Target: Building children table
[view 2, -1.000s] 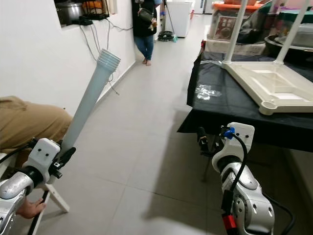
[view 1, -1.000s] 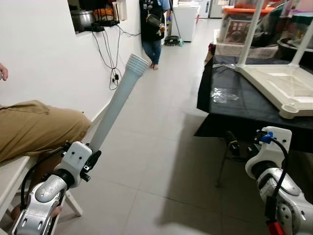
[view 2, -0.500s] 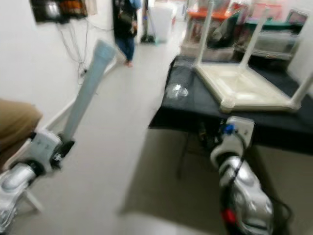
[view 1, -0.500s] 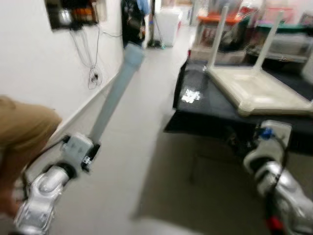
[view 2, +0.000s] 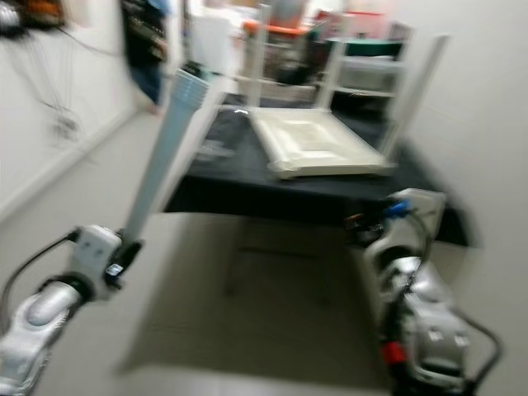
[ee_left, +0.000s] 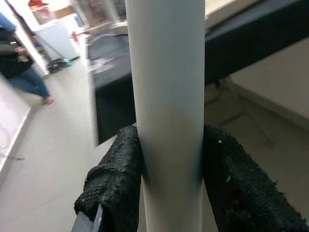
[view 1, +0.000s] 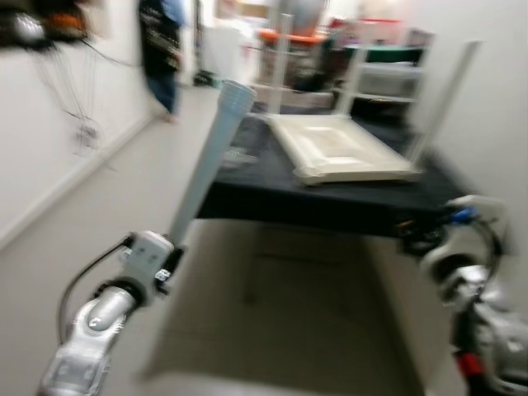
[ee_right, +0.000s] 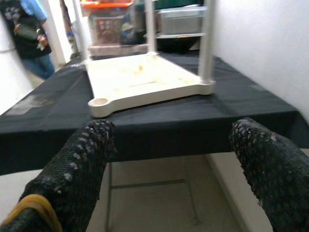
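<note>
The left hand (ee_left: 169, 193) is clamped around the lower end of a pale grey table leg (view 1: 208, 157), both black fingers (ee_left: 116, 179) pressed to its sides, the leg slanting up and forward toward the bench (ee_right: 203, 116). The right hand (ee_right: 169, 159) is held raised before the bench edge, fingers spread with nothing between them. On the black-covered bench lies the cream table top (ee_right: 140, 77), upside down, three legs (ee_right: 207, 38) standing up from it. Beyond, a person (view 1: 161, 49) stands on the floor by the wall
</note>
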You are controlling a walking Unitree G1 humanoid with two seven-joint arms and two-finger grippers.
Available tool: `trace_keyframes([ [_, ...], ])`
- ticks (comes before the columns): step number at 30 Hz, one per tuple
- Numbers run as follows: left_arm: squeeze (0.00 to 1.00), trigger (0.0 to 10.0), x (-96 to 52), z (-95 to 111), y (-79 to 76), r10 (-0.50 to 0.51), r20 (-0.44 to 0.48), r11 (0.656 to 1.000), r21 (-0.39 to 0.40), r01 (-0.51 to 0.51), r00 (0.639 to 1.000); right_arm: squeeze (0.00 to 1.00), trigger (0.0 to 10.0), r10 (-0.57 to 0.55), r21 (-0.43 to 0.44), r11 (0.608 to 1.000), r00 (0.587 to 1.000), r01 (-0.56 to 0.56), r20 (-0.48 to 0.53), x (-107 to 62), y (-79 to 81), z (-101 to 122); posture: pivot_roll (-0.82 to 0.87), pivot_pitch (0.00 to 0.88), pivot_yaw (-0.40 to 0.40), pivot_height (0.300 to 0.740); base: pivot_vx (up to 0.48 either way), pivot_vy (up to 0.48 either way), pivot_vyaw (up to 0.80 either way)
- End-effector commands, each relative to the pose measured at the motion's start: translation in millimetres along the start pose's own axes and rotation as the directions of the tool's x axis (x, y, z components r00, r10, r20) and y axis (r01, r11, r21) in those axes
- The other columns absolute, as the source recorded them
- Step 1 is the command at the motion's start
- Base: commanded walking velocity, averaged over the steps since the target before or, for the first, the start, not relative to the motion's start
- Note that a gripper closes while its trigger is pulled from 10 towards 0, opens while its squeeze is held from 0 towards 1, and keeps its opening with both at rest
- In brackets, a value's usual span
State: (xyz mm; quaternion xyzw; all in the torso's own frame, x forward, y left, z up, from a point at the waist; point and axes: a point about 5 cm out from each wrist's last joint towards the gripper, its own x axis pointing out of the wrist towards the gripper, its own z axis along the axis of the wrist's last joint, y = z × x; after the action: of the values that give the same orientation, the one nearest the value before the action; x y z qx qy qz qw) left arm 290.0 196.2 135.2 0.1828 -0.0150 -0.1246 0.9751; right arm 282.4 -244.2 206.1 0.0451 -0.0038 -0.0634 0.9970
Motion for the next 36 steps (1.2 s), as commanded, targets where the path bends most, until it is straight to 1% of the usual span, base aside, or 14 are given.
trace_keyframes([
  [1,0.00,10.0,1.9,7.5,-0.9,-0.006,0.036,1.000,0.002,0.006,0.999,0.00,10.0,-0.015,-0.010,1.000,1.000,0.015,0.005,0.8,-1.3,-1.6,0.05,0.000,-0.083,0.740,0.000,0.000,0.00],
  [10,0.00,10.0,-3.3,14.6,9.8,0.077,0.052,0.997,-0.018,-0.076,0.996,0.00,10.0,0.056,-0.015,0.998,0.998,-0.056,-0.012,11.7,16.3,-10.8,0.13,0.000,-0.090,0.740,0.000,0.000,0.00],
  [13,0.00,10.0,-8.0,18.1,10.9,0.087,0.061,0.996,-0.017,-0.087,0.994,0.00,10.0,0.074,-0.055,0.996,0.997,-0.074,-0.003,16.7,23.6,-13.2,0.15,0.000,-0.089,0.740,0.000,0.000,0.00],
  [15,0.00,10.0,-11.8,14.5,9.1,0.087,0.052,0.996,-0.008,-0.087,0.995,0.00,10.0,0.065,-0.119,0.991,0.998,-0.063,0.008,17.2,30.3,-19.7,0.15,0.000,-0.081,0.740,0.000,0.000,0.00],
  [16,0.00,10.0,-11.8,14.5,9.1,0.087,0.052,0.996,-0.008,-0.087,0.995,0.00,10.0,0.065,-0.119,0.991,0.998,-0.063,0.008,17.2,30.3,-19.7,0.15,0.000,-0.081,0.740,0.000,0.000,0.00],
  [19,0.00,10.0,-12.6,12.3,3.2,0.076,0.042,0.997,-0.005,-0.076,0.996,0.00,10.0,0.071,-0.146,0.987,0.997,-0.066,0.033,11.4,37.2,-25.7,0.15,0.000,-0.069,0.740,0.000,0.000,0.00],
  [23,0.00,10.0,-12.8,19.2,-20.2,-0.003,0.066,1.000,-0.009,0.004,0.998,0.00,10.0,0.068,-0.183,0.981,0.996,-0.056,0.059,-8.7,40.4,-41.8,0.16,0.000,-0.054,0.740,0.000,0.000,0.00],
  [24,0.00,10.0,-12.1,21.4,-27.4,-0.033,0.077,0.999,-0.009,0.034,0.996,0.00,10.0,0.076,-0.173,0.983,0.995,-0.065,0.056,-12.9,42.7,-45.2,0.15,0.000,-0.046,0.740,0.000,0.000,0.00],
  [26,0.00,10.0,-12.1,21.4,-27.4,-0.033,0.077,0.999,-0.009,0.034,0.996,0.00,10.0,0.076,-0.173,0.983,0.995,-0.065,0.056,-12.9,42.7,-45.2,0.15,0.000,-0.046,0.740,0.000,0.000,0.00],
  [27,0.00,10.0,-12.2,24.3,-35.9,-0.066,0.086,0.998,-0.011,0.067,0.994,0.00,10.0,0.089,-0.158,0.984,0.994,-0.079,0.060,-16.7,46.0,-49.1,0.14,0.000,-0.044,0.740,0.000,0.000,0.00],
  [29,0.00,10.0,-12.0,25.1,-41.7,-0.081,0.086,0.996,-0.022,0.083,0.993,0.00,10.0,0.103,-0.154,0.984,0.993,-0.092,0.065,-19.3,48.4,-49.3,0.12,0.000,-0.035,0.740,0.000,0.000,0.00],
  [32,0.00,10.0,-11.5,26.5,-46.2,-0.095,0.086,0.994,-0.038,0.099,0.992,0.00,10.0,0.114,-0.136,0.985,0.991,-0.104,0.064,-22.0,49.2,-47.2,0.12,0.000,-0.037,0.740,0.000,0.000,0.00],
  [35,0.00,10.0,-13.3,24.4,-44.8,-0.103,0.083,0.994,-0.030,0.106,0.991,0.00,10.0,0.114,-0.123,0.987,0.992,-0.106,0.059,-24.1,47.2,-50.1,0.12,0.000,-0.022,0.740,0.000,0.000,0.00],
  [36,0.00,10.0,-15.1,14.1,-44.2,-0.106,0.056,0.994,-0.019,0.107,0.993,0.00,10.0,0.109,-0.067,0.992,0.994,-0.107,0.017,-27.1,45.8,-63.1,0.11,0.000,-0.030,0.740,0.000,0.000,0.00],
])
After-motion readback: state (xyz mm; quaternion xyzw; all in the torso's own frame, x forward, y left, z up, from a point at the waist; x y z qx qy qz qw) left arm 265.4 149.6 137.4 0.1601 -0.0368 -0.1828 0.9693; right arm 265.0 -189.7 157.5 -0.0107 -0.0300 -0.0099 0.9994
